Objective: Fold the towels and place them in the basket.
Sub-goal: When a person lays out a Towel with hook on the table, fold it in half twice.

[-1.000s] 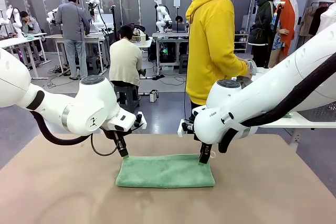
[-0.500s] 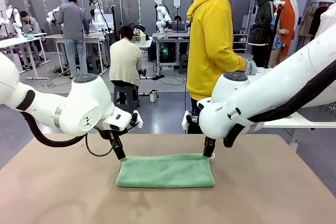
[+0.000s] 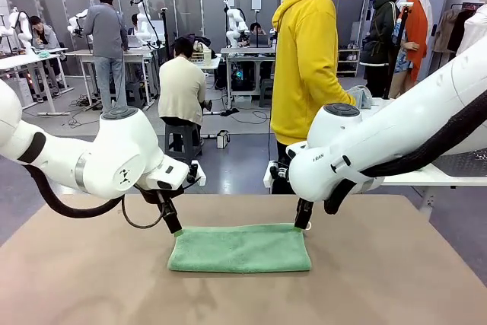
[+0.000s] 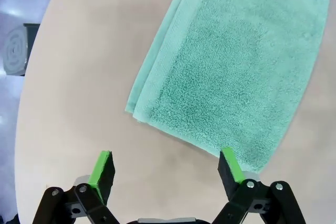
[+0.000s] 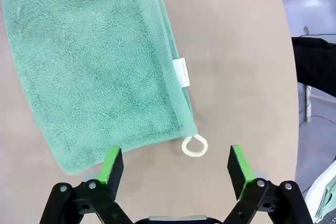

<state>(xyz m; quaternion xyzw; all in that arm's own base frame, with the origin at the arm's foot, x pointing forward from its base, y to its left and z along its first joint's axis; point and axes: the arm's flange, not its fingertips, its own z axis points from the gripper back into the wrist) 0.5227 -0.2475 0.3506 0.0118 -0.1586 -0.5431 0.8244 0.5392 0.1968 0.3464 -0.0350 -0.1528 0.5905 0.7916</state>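
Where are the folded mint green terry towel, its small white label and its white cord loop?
Folded mint green terry towel (image 3: 240,249): front view, middle of its top face.
Small white label (image 5: 181,72): right wrist view, centre of the tab.
White cord loop (image 5: 193,153): right wrist view, lower curve of the ring.

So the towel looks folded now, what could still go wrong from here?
The towel lies folded, with both pincers open at its far corners. At the left pincer the layers sit slightly staggered, so a grab might catch only the top one and undo the fold. By the right pincer the white loop sticks out past the corner; closing there could snag it and drag the towel askew.
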